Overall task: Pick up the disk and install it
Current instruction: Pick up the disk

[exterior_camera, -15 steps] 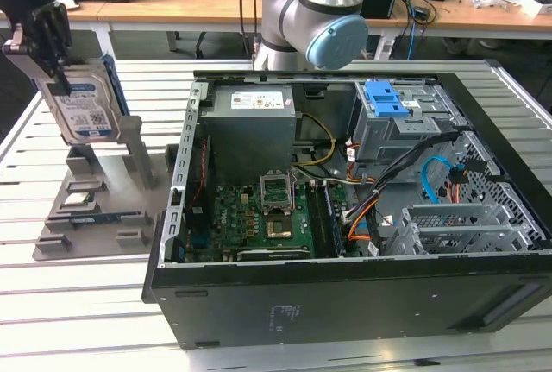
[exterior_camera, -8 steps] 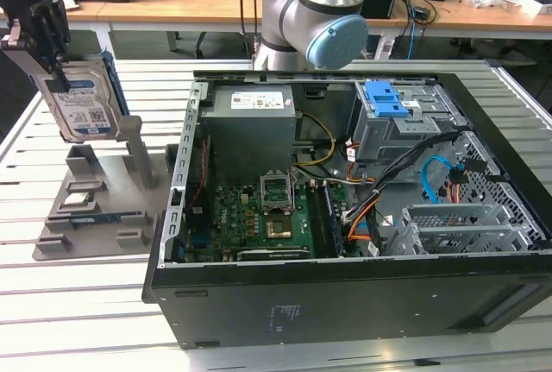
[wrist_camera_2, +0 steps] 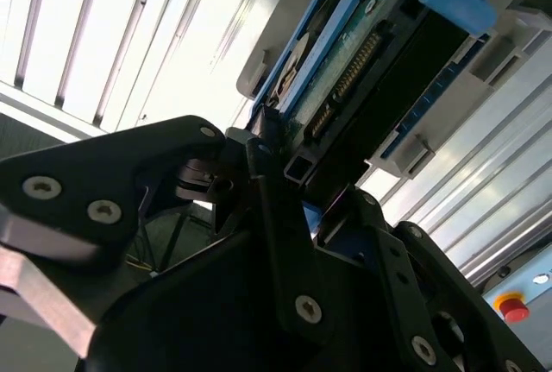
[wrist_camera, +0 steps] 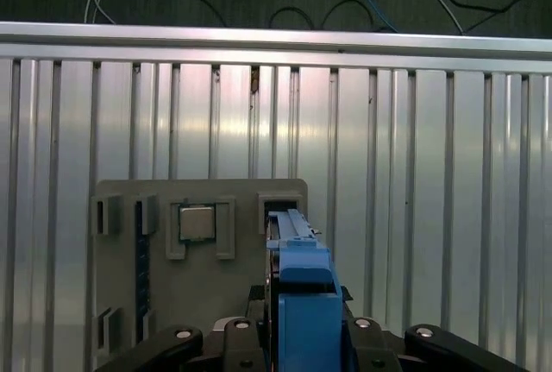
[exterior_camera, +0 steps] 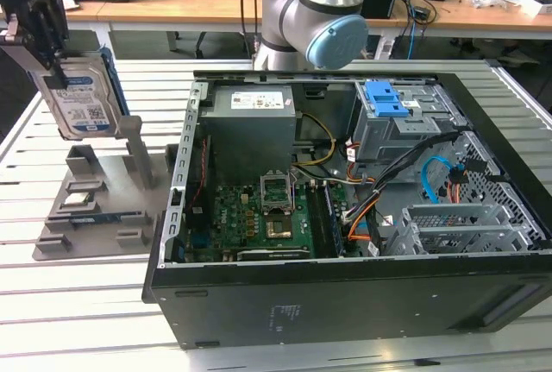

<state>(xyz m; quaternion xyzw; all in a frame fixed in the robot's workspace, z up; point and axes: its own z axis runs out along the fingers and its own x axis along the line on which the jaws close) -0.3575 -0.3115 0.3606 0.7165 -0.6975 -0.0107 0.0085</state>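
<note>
Exterior view's left of the open computer case (exterior_camera: 345, 303) is where the gripper (exterior_camera: 47, 54) is holding the disk (exterior_camera: 82, 96), outside the case and well apart from it. The jaws are clenching the drive by its edges, and it is hanging on edge, slightly tilted, over the grey parts tray (exterior_camera: 99, 217) that is lying on the slatted metal table (exterior_camera: 78, 312) beside the case. A white-and-blue barcode label is facing the camera, its print too small to make out. Inside the case, a grey power-supply box (exterior_camera: 254, 130) is wearing a white label (exterior_camera: 256, 100), also unreadable, and a blue bracket (exterior_camera: 388, 97) is sitting atop the grey drive bay (exterior_camera: 392, 135). In the second wrist view, black fingers (wrist_camera_2: 259, 173) are pinching the disk (wrist_camera_2: 362, 70) between its blue rails. In the first wrist view, the disk (wrist_camera: 302, 294) is hovering over the tray (wrist_camera: 216, 294), just beside a square chip (wrist_camera: 197, 223) seated there.
</note>
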